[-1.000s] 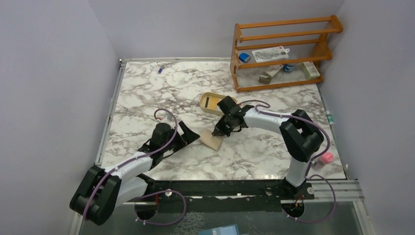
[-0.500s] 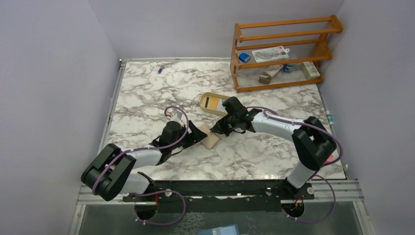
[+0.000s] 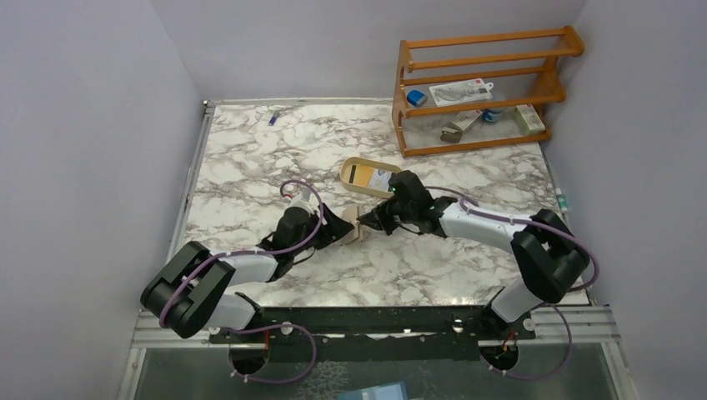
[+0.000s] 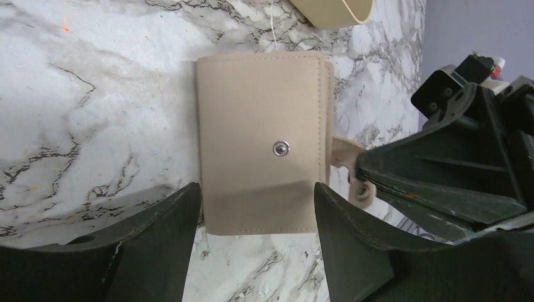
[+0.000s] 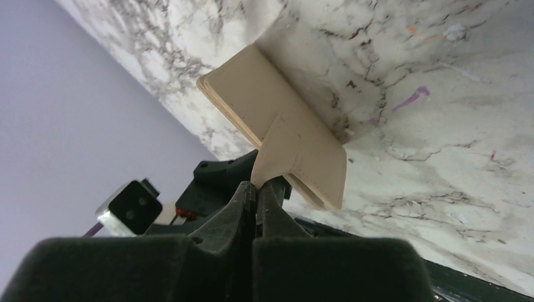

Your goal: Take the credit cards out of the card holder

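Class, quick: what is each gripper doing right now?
Left gripper: part closed, gripping the small beige soft wallet.
Right gripper: shut on the wallet's beige snap tab.

The wallet [image 3: 353, 236] lies near the middle of the worktop [image 3: 250, 167], between the two hands. The left hand [image 3: 340, 227] sits on its left, one finger [image 4: 182, 214] at each side of the wallet's near end. The right hand [image 3: 368, 223] reaches in from the right and pinches the wallet's tab [image 5: 283, 151], which sticks up off the worktop. Just behind the wallet and the right hand stands a tray [image 3: 346, 177]. A rack [image 3: 483, 146] fills the far right corner, with small items on its shelves.
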You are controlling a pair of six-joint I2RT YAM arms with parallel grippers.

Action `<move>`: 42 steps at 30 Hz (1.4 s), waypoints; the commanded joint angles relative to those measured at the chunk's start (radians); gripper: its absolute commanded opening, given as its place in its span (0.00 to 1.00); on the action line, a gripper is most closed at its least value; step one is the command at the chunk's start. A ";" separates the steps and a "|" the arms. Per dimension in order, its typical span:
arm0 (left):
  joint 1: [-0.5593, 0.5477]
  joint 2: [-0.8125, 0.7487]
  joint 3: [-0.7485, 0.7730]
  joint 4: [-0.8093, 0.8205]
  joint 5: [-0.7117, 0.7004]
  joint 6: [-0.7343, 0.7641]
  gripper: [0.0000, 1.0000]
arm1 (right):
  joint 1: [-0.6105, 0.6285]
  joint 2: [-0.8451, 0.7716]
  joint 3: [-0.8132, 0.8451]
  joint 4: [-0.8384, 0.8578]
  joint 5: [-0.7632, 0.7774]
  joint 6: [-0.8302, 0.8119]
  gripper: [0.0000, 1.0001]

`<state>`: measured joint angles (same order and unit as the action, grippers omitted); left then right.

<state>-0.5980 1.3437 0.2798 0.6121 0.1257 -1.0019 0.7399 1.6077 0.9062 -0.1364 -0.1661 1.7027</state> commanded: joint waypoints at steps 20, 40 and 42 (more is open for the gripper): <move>-0.006 -0.011 0.087 -0.207 -0.083 0.134 0.79 | -0.033 -0.160 -0.119 0.295 -0.159 -0.170 0.01; -0.008 0.036 0.194 -0.353 -0.136 0.235 0.79 | -0.108 -0.370 -0.183 -0.093 0.109 -0.660 0.66; -0.008 0.048 0.200 -0.346 -0.132 0.242 0.79 | -0.108 -0.352 -0.133 -0.145 0.146 -0.753 0.85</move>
<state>-0.5983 1.3624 0.4614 0.2527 -0.0162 -0.7853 0.6334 1.2625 0.6804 -0.1070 -0.1566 1.1919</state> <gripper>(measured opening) 0.792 0.724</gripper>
